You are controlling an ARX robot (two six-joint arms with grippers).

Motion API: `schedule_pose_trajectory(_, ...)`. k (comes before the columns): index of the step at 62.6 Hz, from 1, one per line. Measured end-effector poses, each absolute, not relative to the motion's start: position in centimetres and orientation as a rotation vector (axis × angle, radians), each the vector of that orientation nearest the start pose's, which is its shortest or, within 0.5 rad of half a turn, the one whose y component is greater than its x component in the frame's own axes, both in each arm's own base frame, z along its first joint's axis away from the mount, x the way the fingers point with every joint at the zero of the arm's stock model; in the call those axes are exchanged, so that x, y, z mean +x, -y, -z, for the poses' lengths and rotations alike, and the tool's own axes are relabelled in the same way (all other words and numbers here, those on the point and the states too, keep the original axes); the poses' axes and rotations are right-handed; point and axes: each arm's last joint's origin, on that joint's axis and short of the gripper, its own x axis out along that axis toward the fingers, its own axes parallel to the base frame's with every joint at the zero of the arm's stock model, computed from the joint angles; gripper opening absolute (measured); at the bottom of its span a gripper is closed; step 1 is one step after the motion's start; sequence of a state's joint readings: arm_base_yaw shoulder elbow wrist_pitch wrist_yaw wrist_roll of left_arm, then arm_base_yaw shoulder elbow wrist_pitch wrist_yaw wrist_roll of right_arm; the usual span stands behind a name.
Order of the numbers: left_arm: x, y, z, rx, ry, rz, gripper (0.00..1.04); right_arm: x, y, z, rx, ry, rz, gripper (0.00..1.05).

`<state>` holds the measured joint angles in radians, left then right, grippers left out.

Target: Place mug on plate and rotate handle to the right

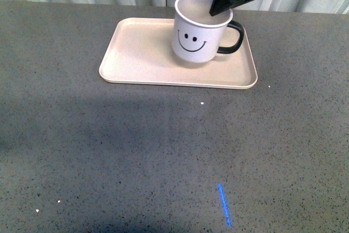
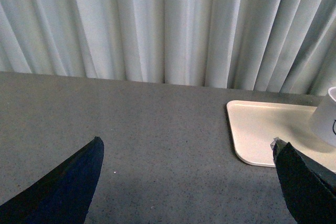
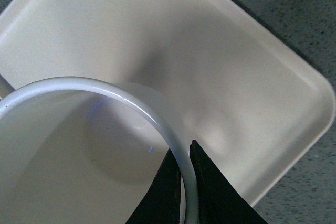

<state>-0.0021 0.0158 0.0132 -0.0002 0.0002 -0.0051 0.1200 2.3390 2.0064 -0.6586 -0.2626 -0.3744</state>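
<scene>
Our right pincer (image 1: 217,9) comes down from one o'clock in the front view. Its black fingers (image 3: 210,192) are pinched on the rim of the mug (image 1: 193,39), one inside and one outside. Our left pincer (image 2: 184,182) shows only in its wrist view, jaws spread wide, gripping nothing, above the desk (image 2: 157,129).

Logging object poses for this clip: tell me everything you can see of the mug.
The mug is white and enamel-looking, with a black smiley face toward the camera and a black loop handle pointing to the robot's right. It hangs tilted and empty just over the right half of the pink-beige plate. The right gripper pinches its rim, one of the fingers inside, the other outside.
</scene>
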Motion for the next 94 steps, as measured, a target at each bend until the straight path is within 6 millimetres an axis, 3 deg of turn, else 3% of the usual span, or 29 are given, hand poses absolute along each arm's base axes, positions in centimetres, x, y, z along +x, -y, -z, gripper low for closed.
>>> schedule_pose_trajectory(8, 9.8, 0.0, -16.7, -0.005, -0.003, 0.002, 0.95, 50.6, -5.9, -18.6, -0.348, -0.909, -0.585, 0.02)
schedule_pose_trajectory(27, 9.8, 0.0, -16.7, -0.005, -0.003, 0.002, 0.95, 50.7, -6.6, -16.5, -0.45, -0.919, -0.685, 0.02)
schedule_pose_trajectory(82, 9.8, 0.0, -16.7, -0.005, -0.002, 0.002, 0.95, 51.2, -8.3, -15.9, -0.505, -0.906, -0.769, 0.02)
schedule_pose_trajectory(88, 9.8, 0.0, -16.7, -0.005, -0.003, 0.002, 0.95, 51.2, -8.3, -15.9, -0.512, -0.906, -0.777, 0.15)
schedule_pose_trajectory(94, 9.8, 0.0, -16.7, -0.005, -0.003, 0.002, 0.95, 51.3, -8.3, -16.1, -0.526, -0.896, -0.782, 0.38)
